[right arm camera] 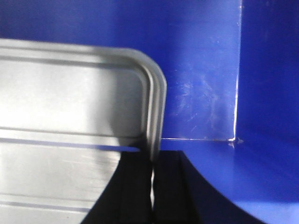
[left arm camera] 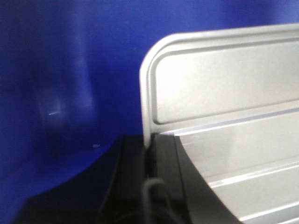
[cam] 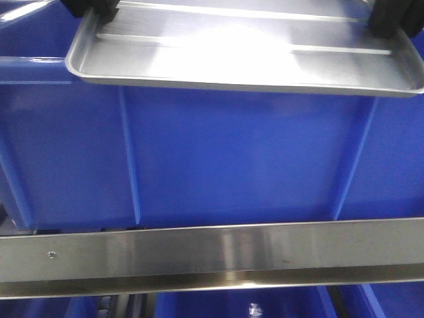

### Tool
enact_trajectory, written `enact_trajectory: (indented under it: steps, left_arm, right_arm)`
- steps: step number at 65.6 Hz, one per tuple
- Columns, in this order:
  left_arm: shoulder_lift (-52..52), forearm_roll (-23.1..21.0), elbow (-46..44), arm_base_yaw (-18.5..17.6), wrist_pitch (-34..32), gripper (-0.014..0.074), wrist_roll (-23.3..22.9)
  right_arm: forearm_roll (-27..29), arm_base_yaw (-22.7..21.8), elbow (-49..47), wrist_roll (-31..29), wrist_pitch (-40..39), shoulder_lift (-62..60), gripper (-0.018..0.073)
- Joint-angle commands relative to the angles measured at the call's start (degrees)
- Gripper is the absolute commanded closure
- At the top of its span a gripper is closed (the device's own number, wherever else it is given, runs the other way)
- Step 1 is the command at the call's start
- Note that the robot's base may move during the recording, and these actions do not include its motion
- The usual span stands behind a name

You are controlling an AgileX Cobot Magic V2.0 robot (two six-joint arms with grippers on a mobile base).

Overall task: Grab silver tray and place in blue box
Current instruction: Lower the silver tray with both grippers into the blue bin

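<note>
Carrying tray (cam: 245, 56) by its two short ends, long axis running left to right, ridged floor facing up and close to level. Hanging at the top of box (cam: 232, 159), near rim about level with the box's front edge in the front view; cannot tell whether it sits above or just below that edge. Backed in both wrist views by blue wall, with an inner corner and floor of the box showing on the right side, so probably over the opening.

Clamped on the left short rim by left gripper (cam: 93, 8) and on the right short rim by right gripper (cam: 394, 20), one at each end and neither nearer. Pinching tight in both wrist views: one finger (left arm camera: 173, 177) inside on the tray floor, the other outside the rim, with nothing between them but the metal.

Judging the next move: straight down, both ends together and level, then spreading both pairs of fingers to release. Clear of the walls at each end, though by how much is unclear. Below the box in the front view, a metal rail (cam: 212, 252).
</note>
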Motion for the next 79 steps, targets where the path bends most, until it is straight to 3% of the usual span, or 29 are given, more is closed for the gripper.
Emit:
enact_trajectory:
  steps: [1,79]
  left_arm:
    - [-1.85,0.66,-1.89,-0.20,-1.53,0.0701,0.91]
    - [-1.85,0.75,-2.01,-0.20,-4.08,0.0701,1.70]
  right_arm:
    - [-1.52,0.03,-2.23,-0.68,-3.04,-1.75,0.0503]
    - [-1.52,0.03,-2.36,-0.73,-5.37,-1.75,0.0503]
